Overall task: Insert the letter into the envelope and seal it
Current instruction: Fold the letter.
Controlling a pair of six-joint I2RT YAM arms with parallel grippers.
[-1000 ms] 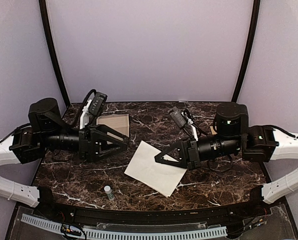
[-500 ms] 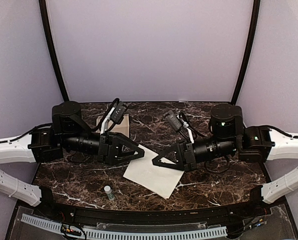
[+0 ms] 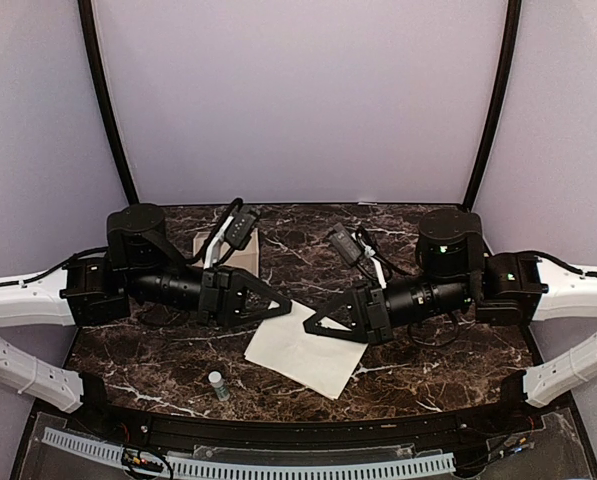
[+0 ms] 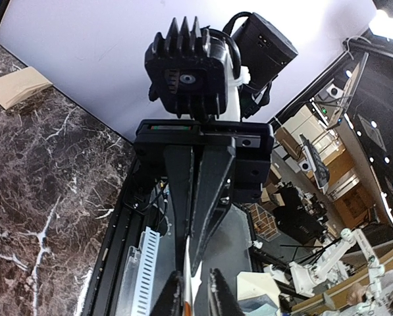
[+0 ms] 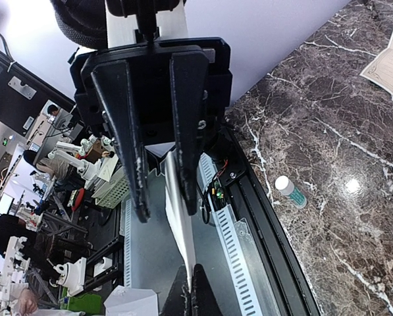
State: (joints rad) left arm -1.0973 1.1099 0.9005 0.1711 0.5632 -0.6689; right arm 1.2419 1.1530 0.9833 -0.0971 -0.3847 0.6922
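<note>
The right gripper (image 5: pixel 188 293) is clamped shut on the far edge of the letter (image 3: pixel 303 352). The left gripper (image 4: pixel 195 296) is seen with fingers slightly apart, astride that edge. A small bottle (image 3: pixel 217 384) is set by the near edge of the table (image 3: pixel 428 360). The letter is spread over the middle, and the envelope (image 3: pixel 230 245) is laid toward the far-left corner.

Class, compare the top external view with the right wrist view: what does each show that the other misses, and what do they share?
Only top external: the letter as a broad white sheet, and the right arm along its body. Only right wrist: the letter edge-on, pinched in the right claw, and the workshop beyond the marble table. Both: the left claw, the small bottle and that table.
</note>
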